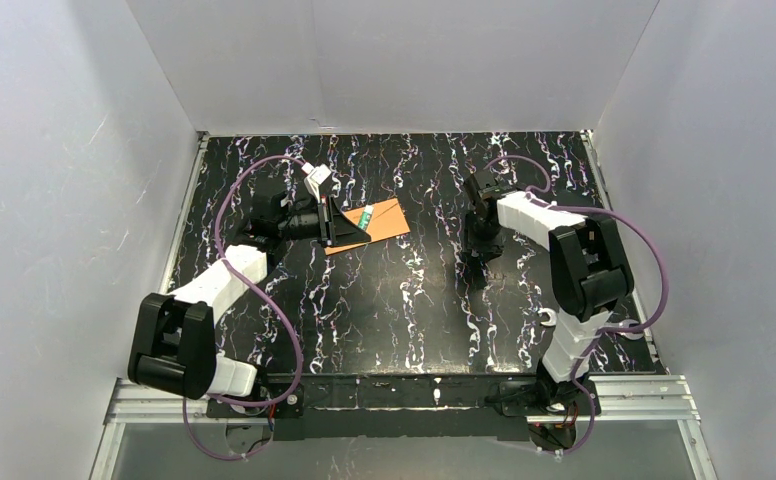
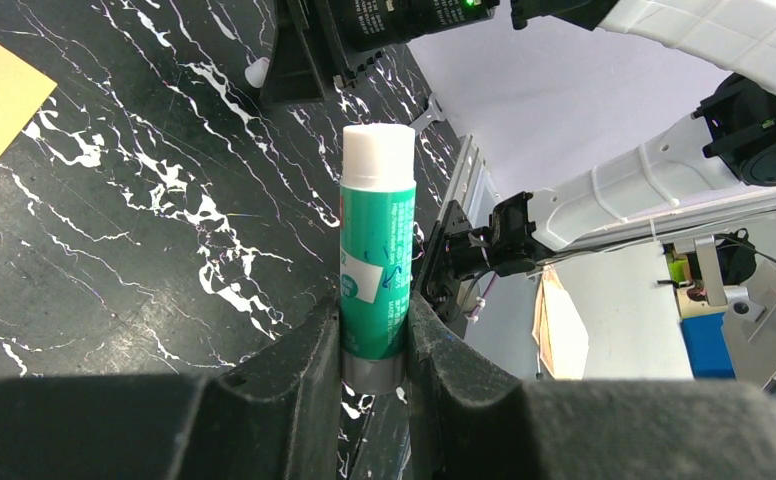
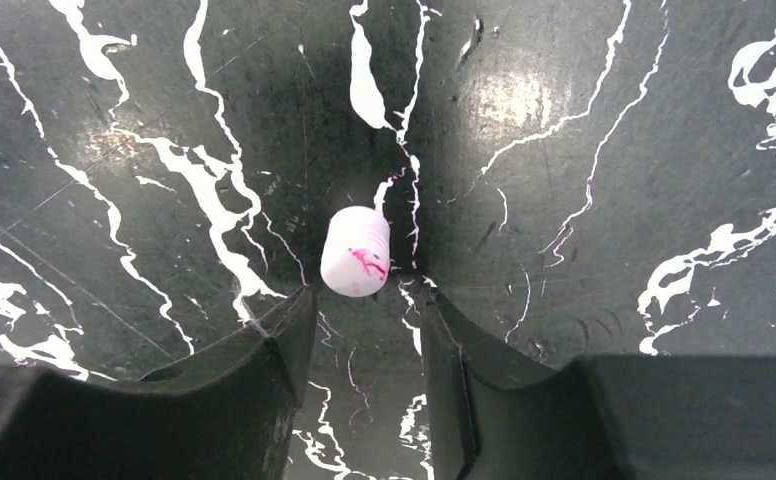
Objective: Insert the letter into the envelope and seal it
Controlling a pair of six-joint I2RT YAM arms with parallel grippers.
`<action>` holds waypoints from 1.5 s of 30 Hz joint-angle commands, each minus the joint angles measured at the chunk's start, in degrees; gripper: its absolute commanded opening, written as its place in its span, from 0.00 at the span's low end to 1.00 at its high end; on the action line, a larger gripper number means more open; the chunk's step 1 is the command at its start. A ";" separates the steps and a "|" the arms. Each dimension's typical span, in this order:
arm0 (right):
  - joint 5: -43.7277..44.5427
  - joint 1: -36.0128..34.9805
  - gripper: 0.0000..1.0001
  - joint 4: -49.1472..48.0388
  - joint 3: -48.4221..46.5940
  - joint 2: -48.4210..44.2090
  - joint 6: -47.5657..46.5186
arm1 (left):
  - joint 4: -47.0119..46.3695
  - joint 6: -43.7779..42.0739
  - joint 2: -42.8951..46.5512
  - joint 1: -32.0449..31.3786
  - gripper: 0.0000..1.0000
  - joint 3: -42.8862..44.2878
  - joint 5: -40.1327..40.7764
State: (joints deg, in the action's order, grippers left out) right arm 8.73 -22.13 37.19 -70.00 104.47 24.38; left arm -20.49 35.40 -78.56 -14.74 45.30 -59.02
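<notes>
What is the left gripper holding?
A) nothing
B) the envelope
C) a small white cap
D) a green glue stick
D: the left wrist view shows the left gripper shut on the base of the green glue stick, which stands out from between its jaws.

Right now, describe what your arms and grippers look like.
Both the left arm and right arm have white links with bulky black joints, and a purple cable loops along each. The left gripper and right gripper have thick matte black wedge fingers.
</notes>
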 commanded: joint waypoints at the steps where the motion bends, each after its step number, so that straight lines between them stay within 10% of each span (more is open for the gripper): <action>1: 1.66 0.16 0.49 -2.16 -2.72 0.87 -1.42 | 0.53 -1.29 -0.37 0.06 0.00 0.84 -0.89; 29: 0.53 0.16 0.21 -2.78 -4.45 -0.08 -1.95 | 0.58 -1.15 -0.65 0.01 0.00 0.89 -1.28; 45: -53.74 0.16 0.20 -13.16 -2.19 -12.71 5.29 | 1.48 -9.20 -2.69 -5.66 0.00 1.30 -3.96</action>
State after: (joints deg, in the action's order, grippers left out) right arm -28.73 -22.13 30.35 -73.54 96.60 24.71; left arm -19.49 30.81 -82.72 -19.49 45.50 -60.71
